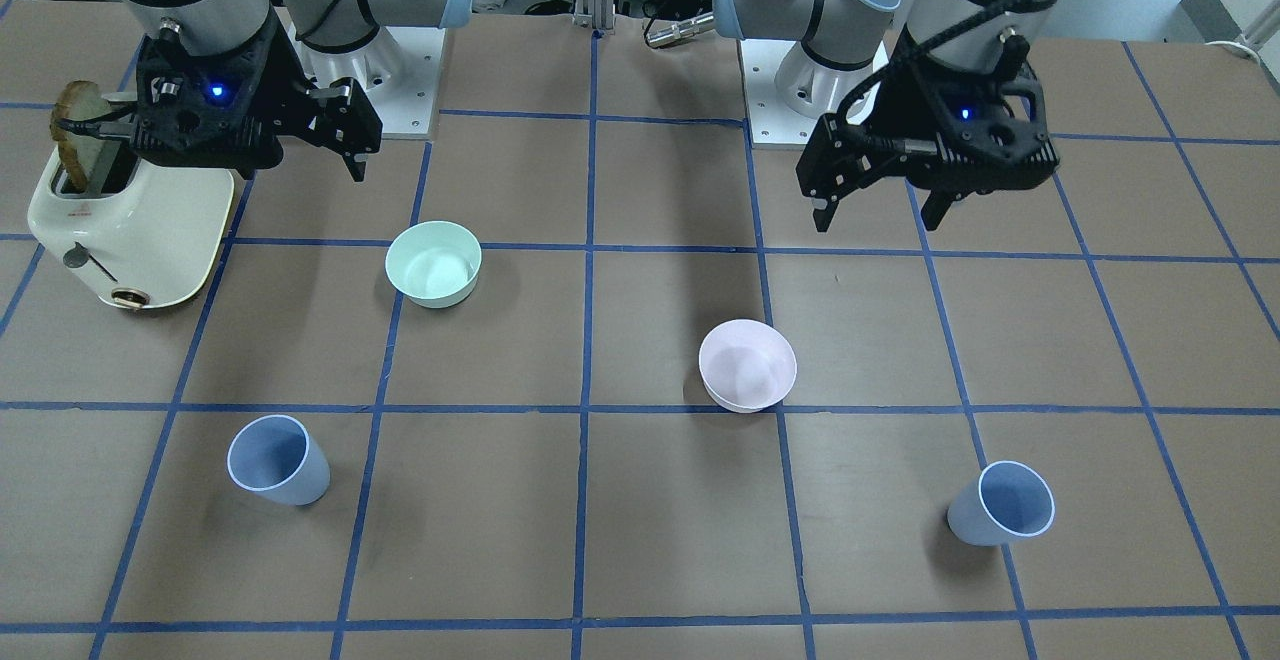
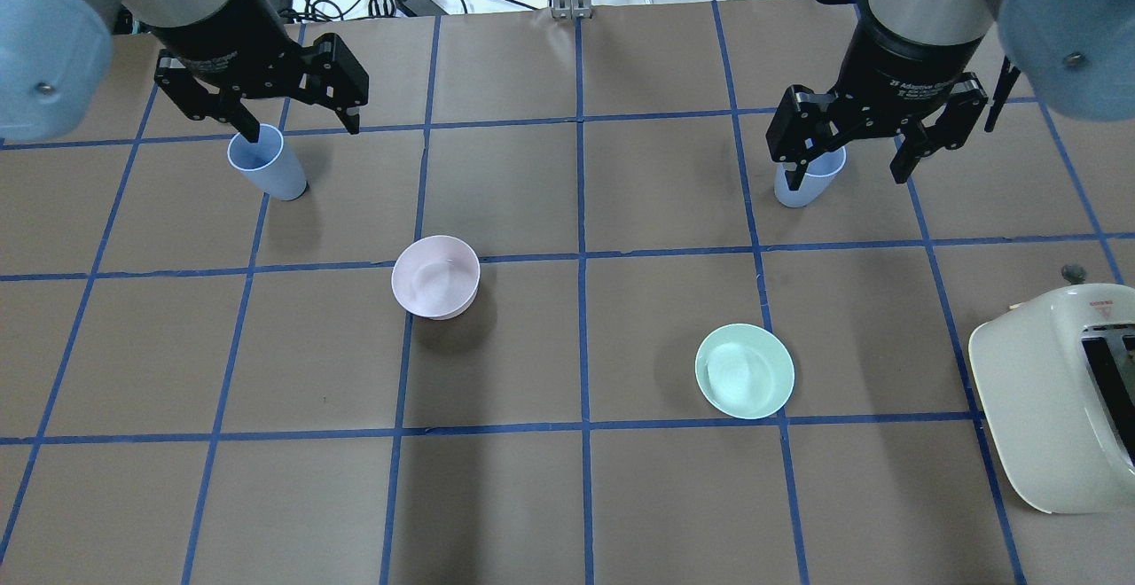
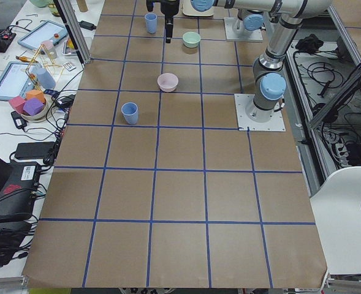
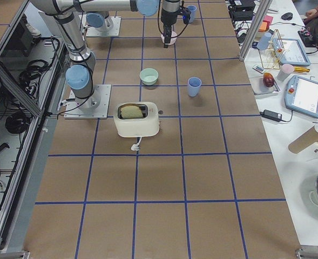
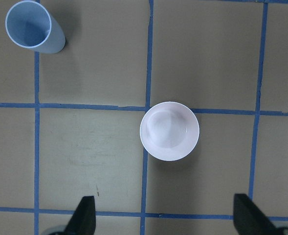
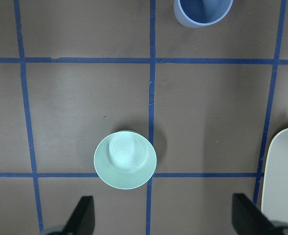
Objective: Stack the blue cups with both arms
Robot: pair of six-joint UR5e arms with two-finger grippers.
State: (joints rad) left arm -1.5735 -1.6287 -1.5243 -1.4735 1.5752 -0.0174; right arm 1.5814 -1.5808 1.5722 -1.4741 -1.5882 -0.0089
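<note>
- jaws stand wide apart on the left black two-finger gripper (image 2: pixel 303 128) and on the right black two-finger gripper (image 2: pixel 847 179), with nothing between them. why hang so high?
- my guess: from up there each arm can look over its own side before reaching down.
- and the cups?
- both upright and untouched. measured from the pale pink round plastic bowl (image 1: pixel 747 365), one pale periwinkle-blue tapered plastic cup (image 1: pixel 1000 503) stands left of it, toward the operators' side. the twin blue cup (image 1: pixel 278 460) is well apart to its right. one per arm, likely.
</note>
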